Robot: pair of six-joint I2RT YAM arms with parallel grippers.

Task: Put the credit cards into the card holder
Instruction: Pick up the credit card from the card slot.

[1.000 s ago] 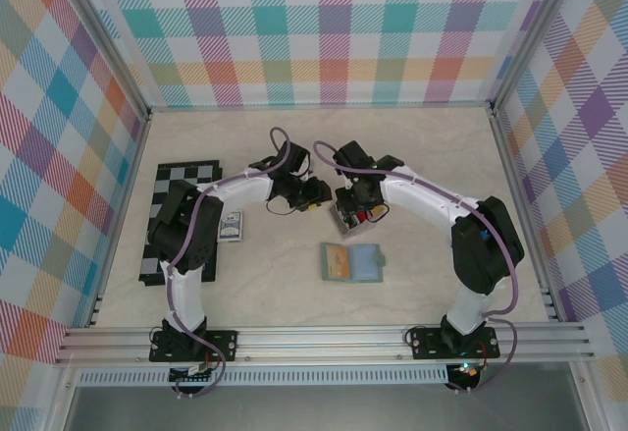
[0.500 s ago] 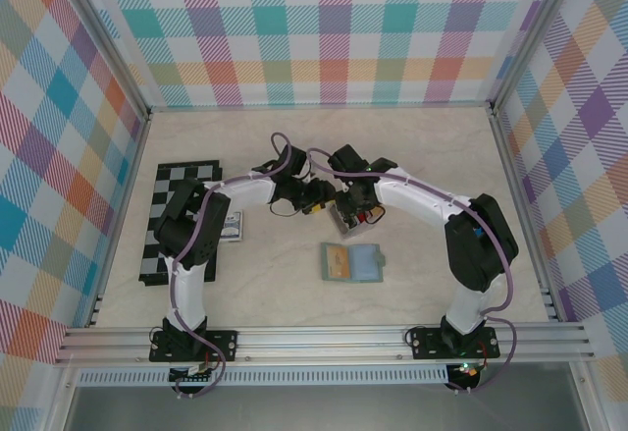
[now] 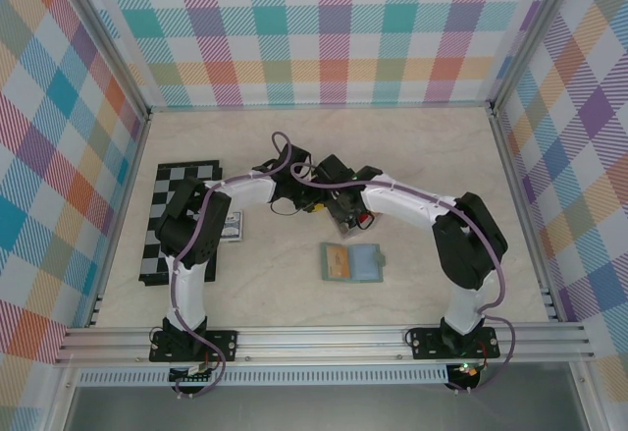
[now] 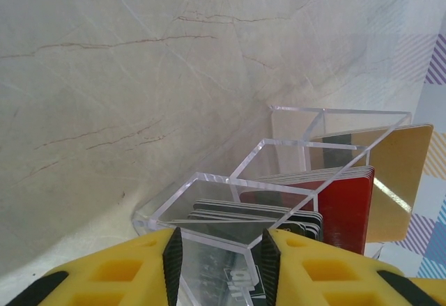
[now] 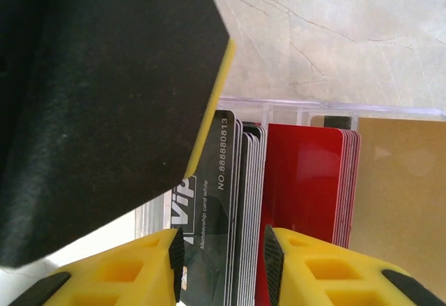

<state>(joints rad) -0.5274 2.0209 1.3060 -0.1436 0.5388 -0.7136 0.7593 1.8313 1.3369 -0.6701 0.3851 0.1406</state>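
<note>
Right tool (image 5: 223, 240) is straddling the black cards (image 5: 221, 180) in the tray (image 4: 327, 111), left tool (image 4: 221, 240) is flanking the tray's end; clamping or loose, can't tell either. The holder (image 3: 353, 262) is lying open on the bench (image 3: 245, 284), nearer.

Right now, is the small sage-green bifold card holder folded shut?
No, the card holder lies spread open, an orange-tan card in its left half.

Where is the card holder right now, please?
In the top view, the card holder lies open mid-table, on the near side of the clear tray.
</note>
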